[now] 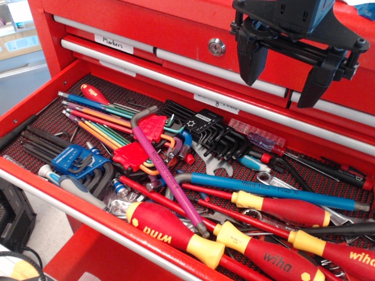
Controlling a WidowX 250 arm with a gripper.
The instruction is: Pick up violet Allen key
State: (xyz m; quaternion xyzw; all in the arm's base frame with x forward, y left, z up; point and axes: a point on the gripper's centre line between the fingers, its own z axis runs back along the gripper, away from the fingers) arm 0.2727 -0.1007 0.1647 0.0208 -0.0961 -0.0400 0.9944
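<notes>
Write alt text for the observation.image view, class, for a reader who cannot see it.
A black robot gripper, jaws open, hangs above an open red tool drawer crowded with tools. The violet Allen key lies diagonally across the pile, its bent end toward the back, near a rainbow hex key set, a long blue key and red-and-yellow screwdrivers.

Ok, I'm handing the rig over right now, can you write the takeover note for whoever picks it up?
Hand: open, empty, hanging high above the open drawer, at its back right.
Violet Allen key: lying diagonally mid-drawer, bent end up by the red key holder, long end down among the Wiha screwdrivers. The blue key lies just right of it.
Done: nothing grasped yet.
Left: descend, grip the shaft, lift.
</notes>
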